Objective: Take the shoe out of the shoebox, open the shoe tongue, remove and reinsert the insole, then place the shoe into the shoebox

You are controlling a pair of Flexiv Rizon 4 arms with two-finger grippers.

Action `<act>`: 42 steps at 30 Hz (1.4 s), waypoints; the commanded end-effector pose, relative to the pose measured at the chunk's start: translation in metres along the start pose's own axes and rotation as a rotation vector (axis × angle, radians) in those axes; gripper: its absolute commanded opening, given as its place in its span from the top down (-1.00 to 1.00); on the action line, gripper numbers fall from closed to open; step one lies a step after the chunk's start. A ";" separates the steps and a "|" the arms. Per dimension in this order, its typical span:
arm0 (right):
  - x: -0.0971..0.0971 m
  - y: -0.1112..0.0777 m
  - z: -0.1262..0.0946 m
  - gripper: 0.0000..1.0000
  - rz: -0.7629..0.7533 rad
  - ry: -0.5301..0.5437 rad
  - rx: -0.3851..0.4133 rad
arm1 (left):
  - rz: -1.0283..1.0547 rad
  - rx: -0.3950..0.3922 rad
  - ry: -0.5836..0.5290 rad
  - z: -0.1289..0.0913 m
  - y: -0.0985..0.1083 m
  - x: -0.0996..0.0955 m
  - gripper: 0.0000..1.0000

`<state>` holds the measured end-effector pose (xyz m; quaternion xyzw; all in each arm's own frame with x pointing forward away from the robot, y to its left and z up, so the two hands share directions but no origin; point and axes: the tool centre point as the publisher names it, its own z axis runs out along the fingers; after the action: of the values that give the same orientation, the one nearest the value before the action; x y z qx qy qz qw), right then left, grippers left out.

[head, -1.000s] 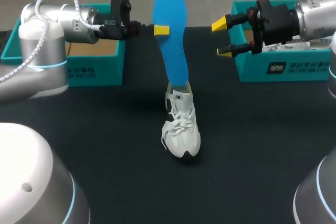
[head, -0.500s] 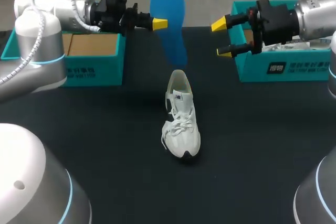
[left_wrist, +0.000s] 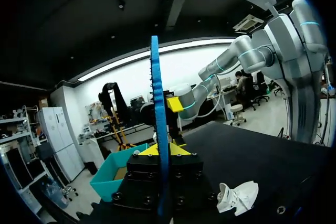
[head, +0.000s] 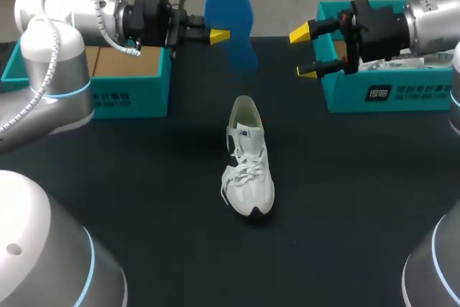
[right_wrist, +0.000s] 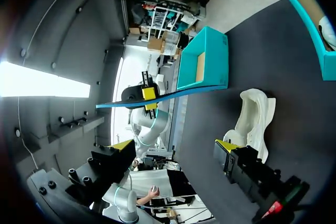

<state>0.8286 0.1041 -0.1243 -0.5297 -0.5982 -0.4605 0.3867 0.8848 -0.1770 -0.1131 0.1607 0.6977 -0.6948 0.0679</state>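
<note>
Left gripper (head: 219,34): clamped on blue insole (head: 231,12), raised off table (head: 345,199).
Right gripper (head: 305,52): fingers spread wide, empty.
White sneaker (head: 248,170): upright on table, ahead of right gripper.

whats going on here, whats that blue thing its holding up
That is the shoe's insole. The left gripper is shut on the blue insole and holds it in the air over the far side of the black table, clear of the shoe. The white shoe stands on the middle of the table, outside the boxes, its heel toward the insole. The right gripper is open and empty, by the right teal shoebox.
</note>
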 end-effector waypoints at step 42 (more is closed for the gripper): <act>0.000 0.000 0.001 -1.00 0.001 -0.001 -0.002 | 1.367 -0.310 -0.077 -0.013 0.002 -0.027 1.00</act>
<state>0.8288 0.1042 -0.1241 -0.5296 -0.5982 -0.4605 0.3868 0.9206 -0.1672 -0.1032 0.5060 0.5588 -0.4512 0.4777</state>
